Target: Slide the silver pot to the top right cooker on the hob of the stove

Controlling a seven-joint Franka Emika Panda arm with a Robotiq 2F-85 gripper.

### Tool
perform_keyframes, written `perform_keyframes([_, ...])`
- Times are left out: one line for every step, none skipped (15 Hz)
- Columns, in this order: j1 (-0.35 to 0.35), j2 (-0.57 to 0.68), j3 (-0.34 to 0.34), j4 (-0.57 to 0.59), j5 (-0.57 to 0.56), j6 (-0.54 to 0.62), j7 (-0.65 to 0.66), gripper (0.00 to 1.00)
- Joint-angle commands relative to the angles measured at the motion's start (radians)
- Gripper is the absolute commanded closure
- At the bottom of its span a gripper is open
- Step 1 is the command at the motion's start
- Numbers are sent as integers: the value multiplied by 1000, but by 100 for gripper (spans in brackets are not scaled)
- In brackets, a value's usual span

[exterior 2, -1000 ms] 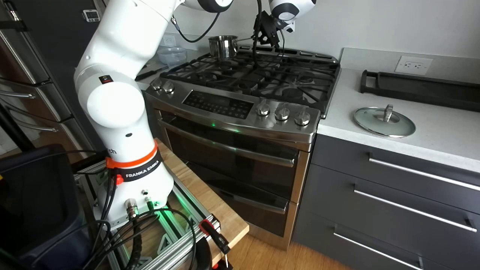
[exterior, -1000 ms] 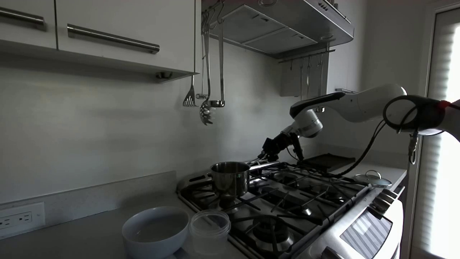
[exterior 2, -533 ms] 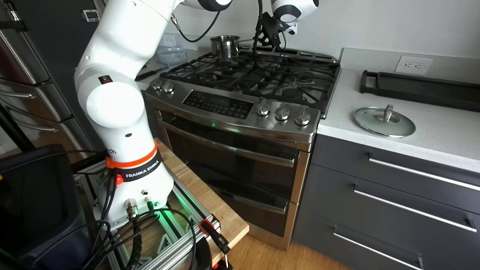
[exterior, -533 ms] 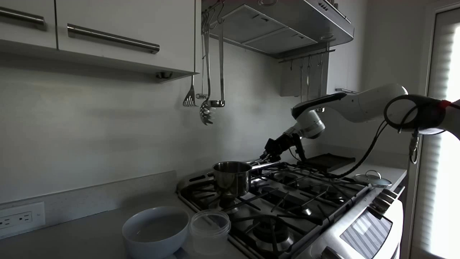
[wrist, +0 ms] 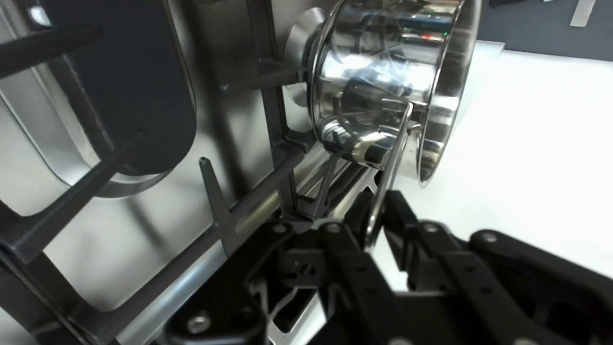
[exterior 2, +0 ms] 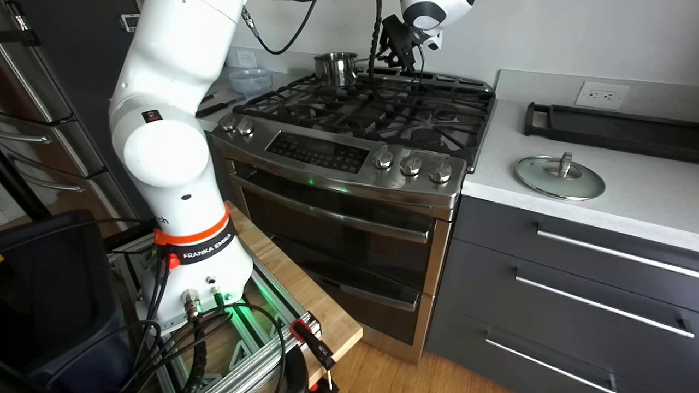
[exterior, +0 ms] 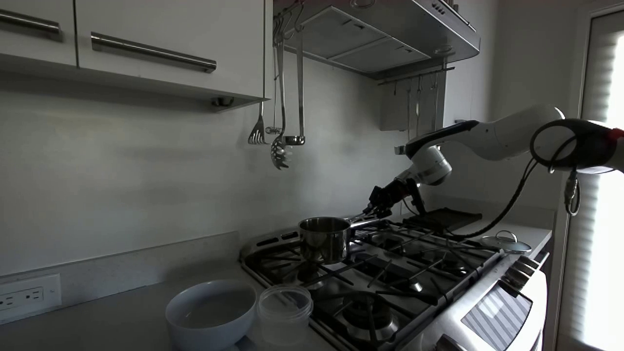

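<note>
One silver pot (wrist: 383, 72) on hob (exterior 2: 393, 112), handle (wrist: 391, 167) clasped by gripper (wrist: 378, 208)

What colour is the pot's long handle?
Shiny silver. The handle shows best in the wrist view.

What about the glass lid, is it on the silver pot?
No. The glass lid lies on the counter beside the stove, and the silver pot is uncovered.
</note>
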Motion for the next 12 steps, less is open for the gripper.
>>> perform_keyframes([4,-63,-25,-110,13,42,-20,97])
perform_keyframes([6,-75,-30,-126,16,53,-21,97])
perform_keyframes([5,-89,-34,-147,24,68,-25,97])
perform_keyframes([6,-103,-38,-166,29,82,-28,97])
perform_keyframes([7,-118,-45,-186,29,98,-31,97])
perform_keyframes([10,-135,-51,-205,29,114,-28,97])
perform_keyframes([11,-149,-57,-222,28,129,-27,97])
perform_keyframes([11,-161,-60,-239,30,143,-30,97])
perform_keyframes([12,-178,-63,-257,31,154,-22,97])
perform_keyframes([13,-191,-67,-274,32,167,-22,97])
perform_keyframes([12,-200,-68,-289,39,181,-24,97])
perform_keyframes([12,-204,-66,-300,52,188,-31,97])
